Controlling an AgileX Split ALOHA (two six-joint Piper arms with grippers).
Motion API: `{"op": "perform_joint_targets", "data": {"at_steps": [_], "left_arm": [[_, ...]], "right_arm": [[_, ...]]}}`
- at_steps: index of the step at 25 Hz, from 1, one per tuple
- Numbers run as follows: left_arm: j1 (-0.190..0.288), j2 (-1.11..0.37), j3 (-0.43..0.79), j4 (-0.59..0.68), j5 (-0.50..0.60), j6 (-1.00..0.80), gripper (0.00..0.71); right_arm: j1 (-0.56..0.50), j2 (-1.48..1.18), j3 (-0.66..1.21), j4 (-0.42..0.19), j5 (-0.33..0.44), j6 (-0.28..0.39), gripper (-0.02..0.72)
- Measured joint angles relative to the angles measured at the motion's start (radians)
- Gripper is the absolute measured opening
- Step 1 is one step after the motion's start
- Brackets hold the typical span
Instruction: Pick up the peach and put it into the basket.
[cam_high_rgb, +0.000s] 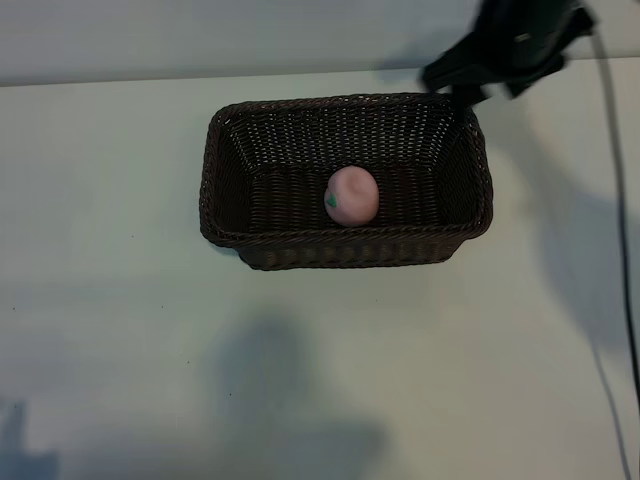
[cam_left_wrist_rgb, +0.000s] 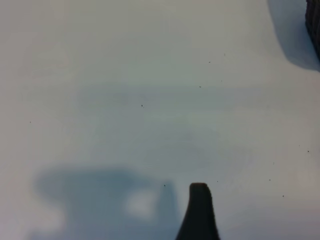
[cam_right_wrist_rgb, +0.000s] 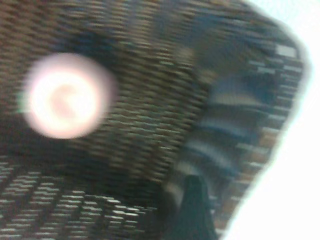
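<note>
A: Where's the peach (cam_high_rgb: 351, 195) now?

B: Lying free on the floor of the basket (cam_high_rgb: 222, 205), about centre and close to the 6 o'clock wall, nothing touching it. Judging by that, the placing is done.

A: And the right end effector (cam_high_rgb: 470, 82)?

B: Above the basket's 1 o'clock corner, just over the rim, empty. One fingertip (cam_right_wrist_rgb: 194, 200) shows in its wrist view, so I cannot tell from the pictures how its fingers stand.

A: How to finish well?

B: Lift straight clear of the wicker before swinging aside, so no finger snags the rim and drags the basket across the bench (cam_high_rgb: 110, 350).

A: The left end effector (cam_left_wrist_rgb: 198, 210)?

B: Parked over bare bench, fingers apart, holding nothing.
</note>
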Motion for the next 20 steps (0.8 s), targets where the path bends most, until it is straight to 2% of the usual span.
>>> {"op": "perform_joint_targets", "data": {"at_steps": [12, 20], "left_arm": [[0.000, 0.000, 0.000, 0.000, 0.000, 0.000, 0.587], [0.000, 0.000, 0.000, 0.000, 0.000, 0.001, 0.587]], "right_arm": [[-0.372, -0.003, -0.002, 0.000, 0.070, -0.002, 0.585], [-0.455, -0.008, -0.002, 0.009, 0.073, -0.019, 0.585]]}}
